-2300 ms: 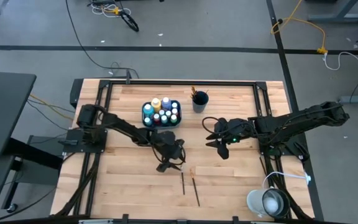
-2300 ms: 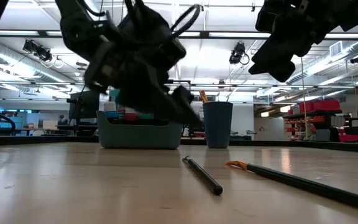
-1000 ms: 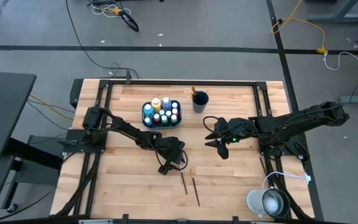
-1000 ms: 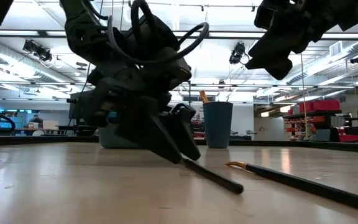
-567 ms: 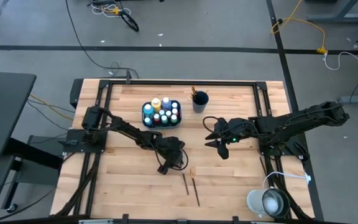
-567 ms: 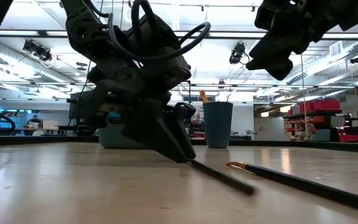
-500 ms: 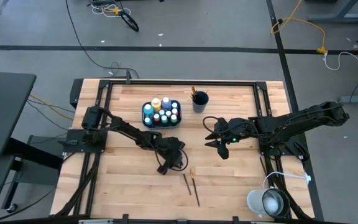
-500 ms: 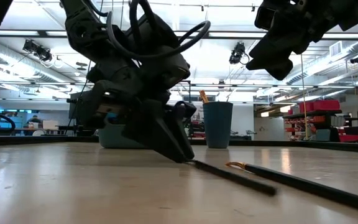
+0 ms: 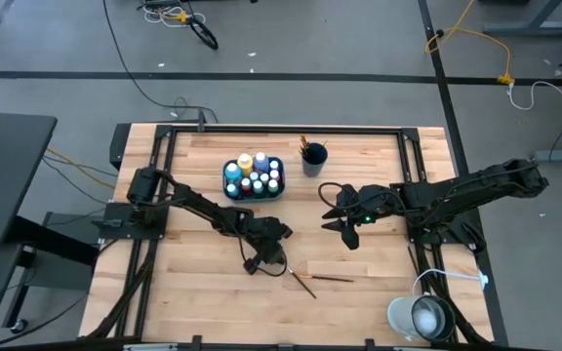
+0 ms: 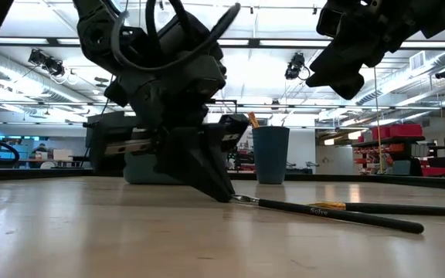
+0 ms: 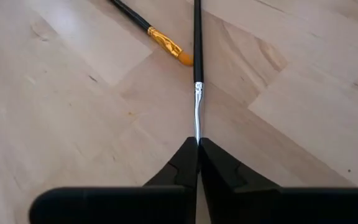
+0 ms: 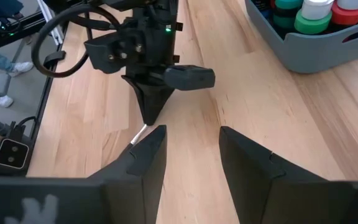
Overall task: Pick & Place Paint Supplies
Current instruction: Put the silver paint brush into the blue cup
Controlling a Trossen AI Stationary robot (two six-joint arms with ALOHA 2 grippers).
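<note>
Two thin dark paintbrushes lie on the wooden table near its middle. One [image 9: 301, 283] has its silver-ferruled end between the fingers of my left gripper [image 9: 282, 264], which is shut on it. The other [image 9: 332, 279], with a gold ferrule [image 11: 165, 42], lies flat, its orange tip beside the first brush's handle. Several white-capped paint bottles [image 9: 253, 175] stand in the teal tray [image 9: 228, 179]. My right gripper [image 9: 343, 230] hangs open above the table, right of centre, and touches nothing. My left gripper pinches the brush's bristle end, just past the silver ferrule [image 11: 197, 127], between the tips of its two fingers. The fingers slant down from the table's far left and lie along the brush. The black handle [image 10: 338, 218] rests on the table, pointing toward the near right.
A dark blue cup [image 9: 313, 158] holding brushes stands right of the tray at the back. A white lamp-like object [image 9: 420, 316] sits at the near right corner. Bare wood lies around the brushes and toward the near edge.
My left gripper has shut on the brush's end and rolled at the wrist while lowering to the table. The held brush has swung about on the table, its handle now toward the near right. The second brush's handle has swung toward the table's right edge.
</note>
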